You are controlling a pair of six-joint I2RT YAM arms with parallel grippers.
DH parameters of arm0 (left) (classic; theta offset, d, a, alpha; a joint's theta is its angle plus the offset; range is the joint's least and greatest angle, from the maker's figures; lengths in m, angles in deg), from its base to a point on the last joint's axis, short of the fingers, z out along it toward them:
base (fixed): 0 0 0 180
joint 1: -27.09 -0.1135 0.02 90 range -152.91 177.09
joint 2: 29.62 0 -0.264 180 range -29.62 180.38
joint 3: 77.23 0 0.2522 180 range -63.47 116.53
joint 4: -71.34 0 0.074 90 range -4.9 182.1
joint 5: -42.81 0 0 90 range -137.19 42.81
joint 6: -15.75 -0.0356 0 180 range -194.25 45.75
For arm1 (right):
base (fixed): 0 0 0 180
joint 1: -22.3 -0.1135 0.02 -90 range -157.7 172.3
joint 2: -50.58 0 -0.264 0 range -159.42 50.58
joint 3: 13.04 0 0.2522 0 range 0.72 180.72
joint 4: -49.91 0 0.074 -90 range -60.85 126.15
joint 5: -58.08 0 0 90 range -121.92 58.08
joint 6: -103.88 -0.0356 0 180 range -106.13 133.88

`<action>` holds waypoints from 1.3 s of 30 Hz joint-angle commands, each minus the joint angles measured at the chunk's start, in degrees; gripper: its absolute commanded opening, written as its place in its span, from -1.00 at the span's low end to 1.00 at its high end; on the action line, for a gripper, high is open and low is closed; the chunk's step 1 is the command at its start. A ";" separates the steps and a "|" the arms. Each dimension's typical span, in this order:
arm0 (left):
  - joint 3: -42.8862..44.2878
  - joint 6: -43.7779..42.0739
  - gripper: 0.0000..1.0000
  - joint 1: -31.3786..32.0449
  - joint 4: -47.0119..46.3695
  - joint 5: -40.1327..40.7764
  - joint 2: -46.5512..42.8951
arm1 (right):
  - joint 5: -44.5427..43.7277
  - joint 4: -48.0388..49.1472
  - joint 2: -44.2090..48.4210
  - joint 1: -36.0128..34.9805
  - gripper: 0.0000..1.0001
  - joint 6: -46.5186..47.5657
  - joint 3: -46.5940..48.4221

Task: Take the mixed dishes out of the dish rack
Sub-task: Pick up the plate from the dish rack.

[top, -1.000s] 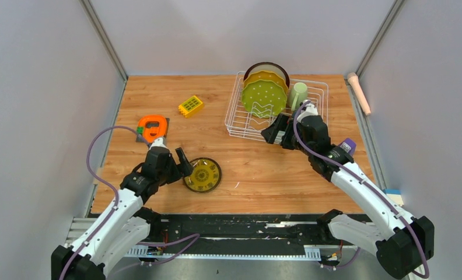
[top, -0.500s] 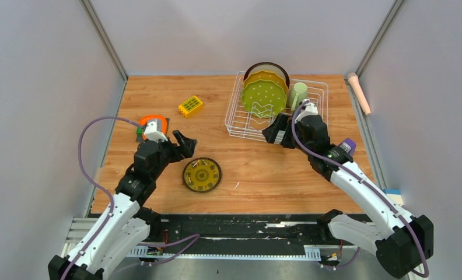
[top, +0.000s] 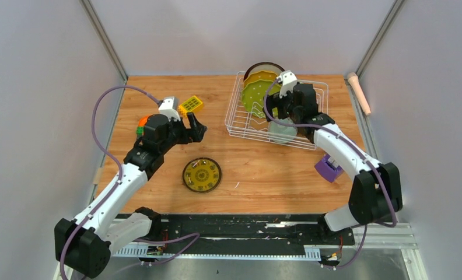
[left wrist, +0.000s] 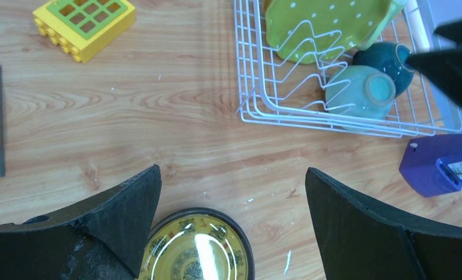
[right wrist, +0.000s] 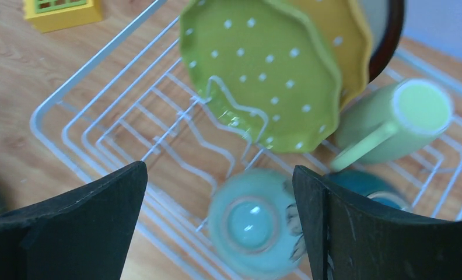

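We see a wooden bench [top: 258, 169], grey walls [top: 42, 87]. The left tool [left wrist: 233, 174] hovers spread, the right tool [right wrist: 219, 175] likewise above the dish rack [top: 246, 125].

both arms extended fwd, L gripper [top: 195, 126] jaws spread wide, empty, R gripper [top: 274, 107] spread wide, angled down

front left of the dish rack [top: 249, 133]: bare wire floor, low dividers only; room under my right gripper [right wrist: 220, 169], jaws wide.
back of the rack: green plate [right wrist: 258, 70] and yellow plate [right wrist: 345, 41] upright, packed close.
near right corner of the rack: mint bowl [right wrist: 252, 224], teal bowl [right wrist: 363, 184] and mug [right wrist: 398, 125] crowd together.
left of the rack: bare wood up to the yellow block [left wrist: 83, 26]; my left gripper [left wrist: 233, 170] has room.
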 commanded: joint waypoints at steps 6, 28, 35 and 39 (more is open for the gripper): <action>0.61 -1.99 1.00 -0.09 1.07 -2.14 -2.61 | 6.53 1.62 -13.31 4.15 0.89 19.96 15.09; 1.33 -2.03 1.00 -0.06 7.39 -0.46 -4.09 | 16.04 -5.05 -25.10 8.10 0.81 23.80 25.90; 3.51 -2.48 1.00 -0.06 9.17 -0.57 -2.09 | 13.05 -5.42 -27.63 8.09 0.81 25.62 27.10; 4.27 -2.42 1.00 -0.12 9.30 -1.20 -1.43 | 14.17 -5.49 -29.31 8.15 0.81 27.23 28.20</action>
